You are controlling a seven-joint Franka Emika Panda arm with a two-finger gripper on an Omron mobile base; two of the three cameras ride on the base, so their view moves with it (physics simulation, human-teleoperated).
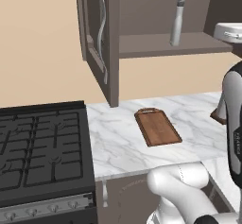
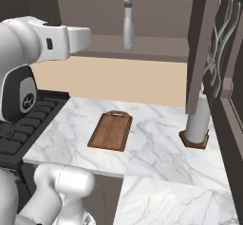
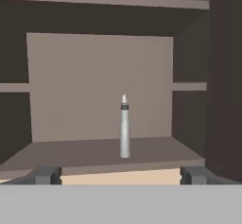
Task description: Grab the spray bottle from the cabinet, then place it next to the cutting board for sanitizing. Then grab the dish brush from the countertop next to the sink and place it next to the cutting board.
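The spray bottle is a slim grey bottle with a pale nozzle head. It stands upright on the inner shelf of the open cabinet. My gripper is open and empty, level with the shelf's front edge and facing the bottle from some distance. The cutting board lies flat on the marble countertop below the cabinet. The dish brush and the sink are out of view.
The cabinet door with its wavy silver handle swings outward over the counter. A black gas stove adjoins the counter. A white roll on a brown base stands past the board.
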